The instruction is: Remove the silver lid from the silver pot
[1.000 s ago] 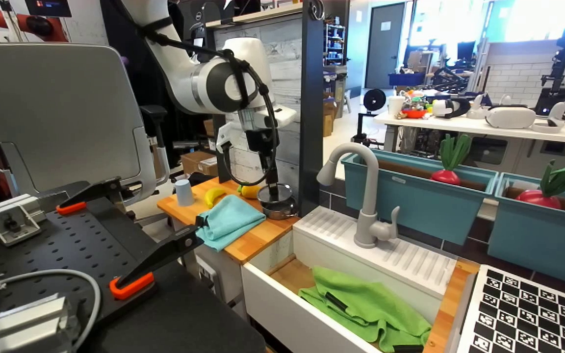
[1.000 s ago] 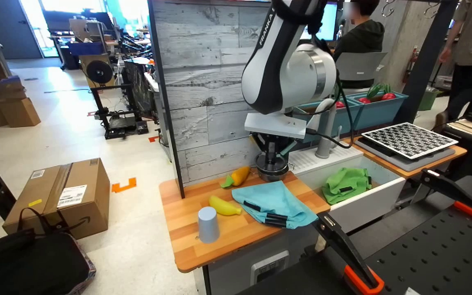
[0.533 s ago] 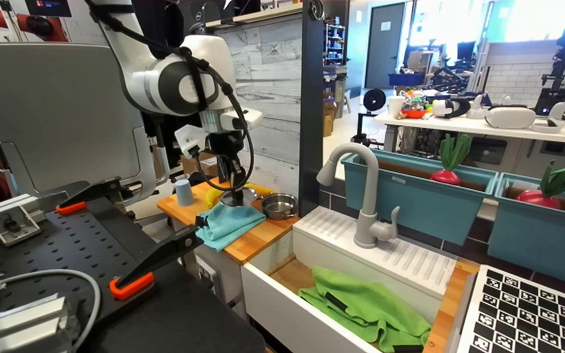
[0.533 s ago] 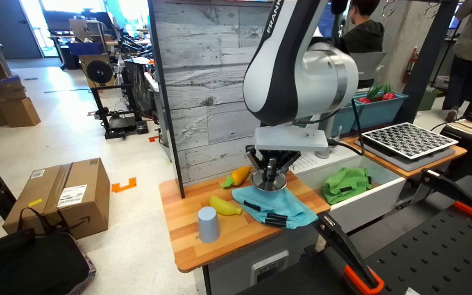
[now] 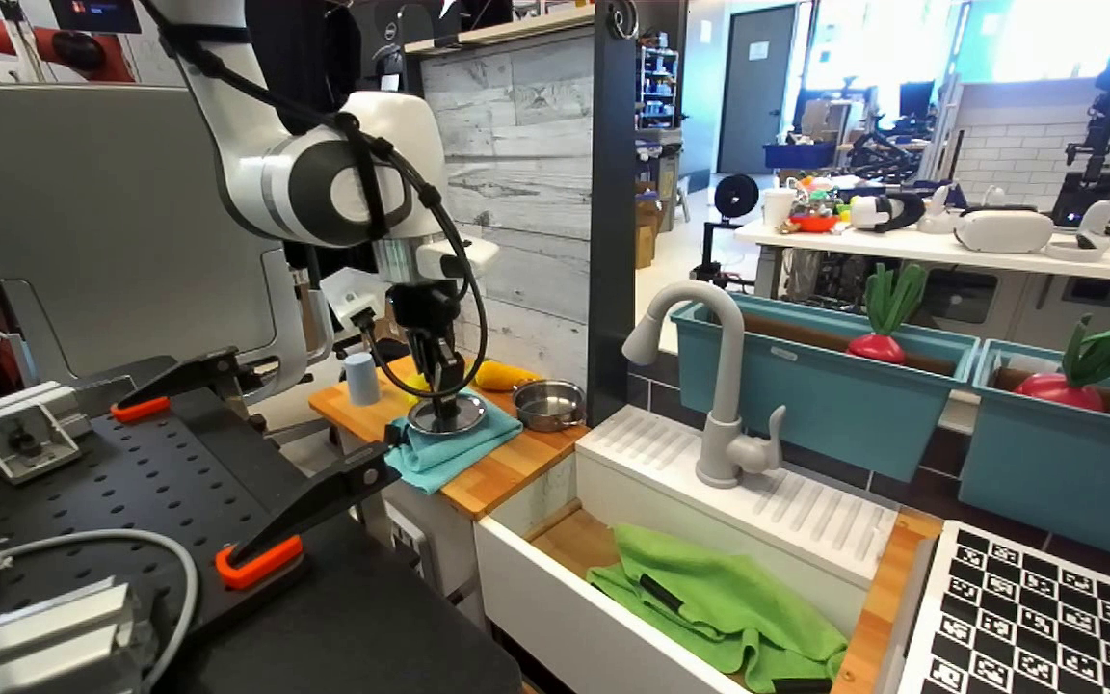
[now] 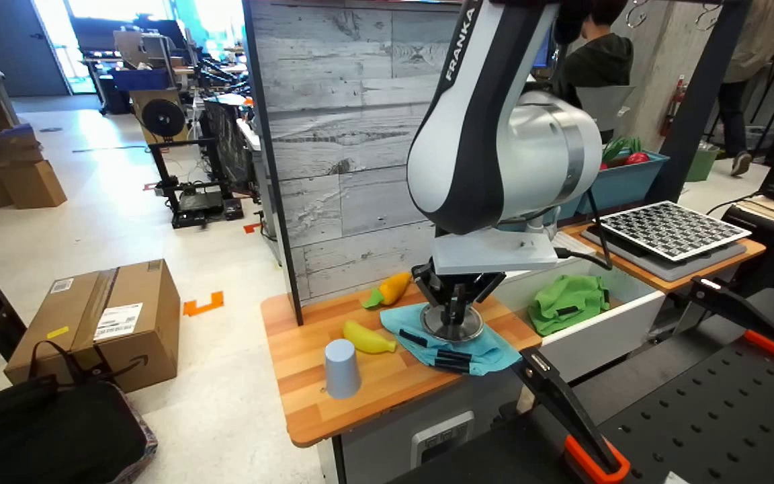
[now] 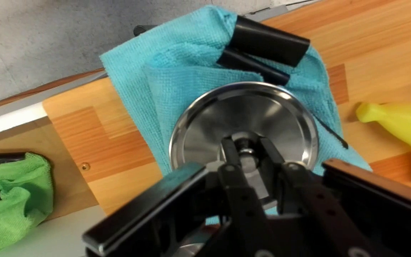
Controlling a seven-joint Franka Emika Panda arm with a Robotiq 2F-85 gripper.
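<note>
The silver lid (image 5: pixel 468 415) is round with a dark knob. It lies level on, or just above, the blue towel (image 5: pixel 439 465); I cannot tell whether it touches. It also shows in the wrist view (image 7: pixel 205 123) and an exterior view (image 6: pixel 471 327). My gripper (image 7: pixel 247 142) points down with its fingers closed around the lid's knob, also in both exterior views (image 5: pixel 445 387) (image 6: pixel 455 308). The silver pot (image 5: pixel 547 418) stands uncovered on the wooden counter beside the towel, near the sink. A sliver of it shows in the wrist view (image 7: pixel 190 248); the arm hides it in an exterior view.
A yellow banana (image 6: pixel 368 337), an orange vegetable toy (image 6: pixel 395 289) and a blue cup (image 6: pixel 341 370) stand on the counter (image 6: pixel 306 403). A wood-plank wall (image 6: pixel 340 134) rises behind. The sink (image 5: pixel 603 627) with a green towel (image 5: pixel 728 598) and faucet (image 5: pixel 724 405) adjoin.
My gripper has carried the lid from above the pot across to the blue towel and then lowered it. The pot has come into view uncovered.
</note>
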